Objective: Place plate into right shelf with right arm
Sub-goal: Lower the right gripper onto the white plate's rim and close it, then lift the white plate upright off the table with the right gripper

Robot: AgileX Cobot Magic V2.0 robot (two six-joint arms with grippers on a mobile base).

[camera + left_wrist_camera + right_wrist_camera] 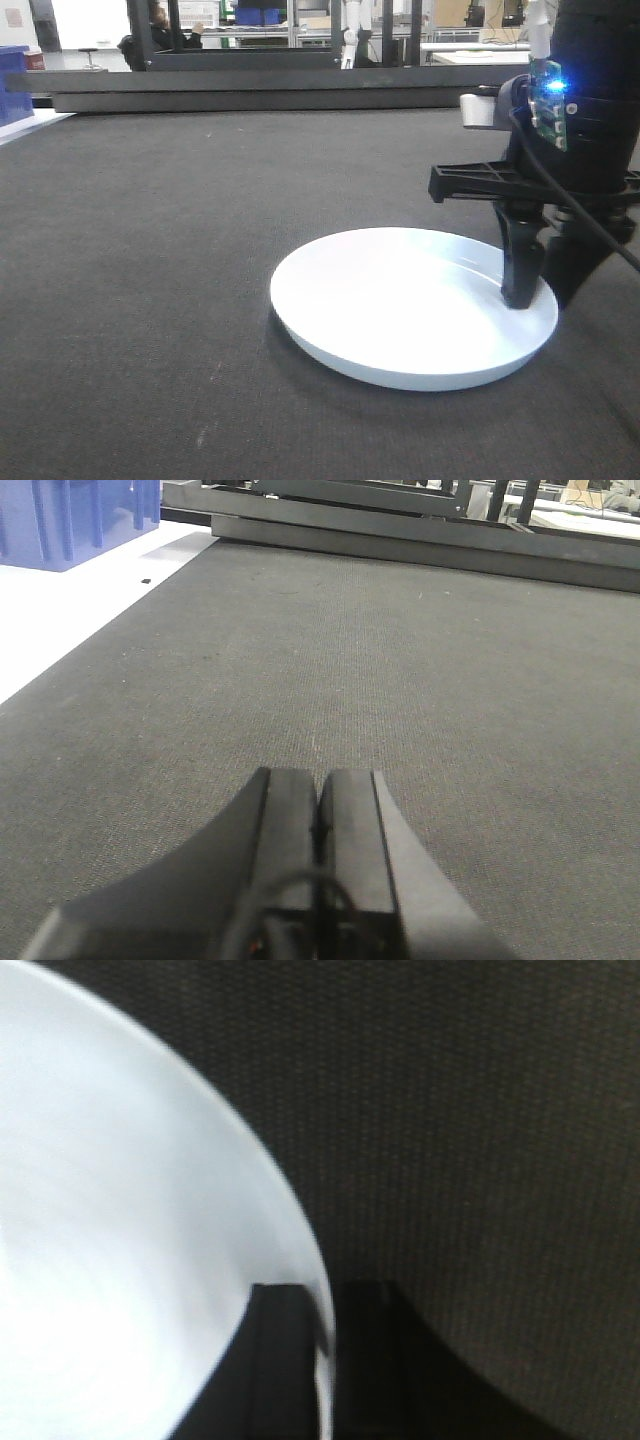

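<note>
The white plate (400, 300) lies flat on the dark mat (150, 250). My right gripper (530, 295) comes down on the plate's right rim, one black finger inside the dish and the other outside. In the right wrist view the plate (120, 1210) fills the left side, and its thin rim runs between the two fingers of the right gripper (325, 1300), which are shut on it. My left gripper (320, 775) is shut on nothing, low over bare mat. The right shelf is out of view.
A long dark beam (250, 95) borders the mat's far edge, with black frame posts behind it. A blue bin (70, 520) stands on a white surface (60, 610) at the far left.
</note>
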